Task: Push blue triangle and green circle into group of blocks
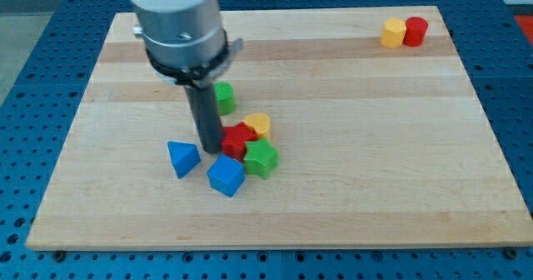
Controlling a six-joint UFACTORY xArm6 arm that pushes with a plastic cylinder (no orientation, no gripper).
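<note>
The blue triangle (182, 157) lies left of the cluster, a small gap from it. The green circle (223, 97) sits just above the cluster, partly hidden behind my rod. The cluster holds a red block (237, 139), a yellow block (259, 126), a green star-shaped block (261, 158) and a blue cube (226, 176). My tip (209, 150) stands between the blue triangle and the red block, touching or almost touching the red block's left side.
A yellow block (393, 32) and a red block (415, 31) sit together at the view's top right corner of the wooden board (375, 163). The arm's grey body (179, 22) hangs over the board's top left.
</note>
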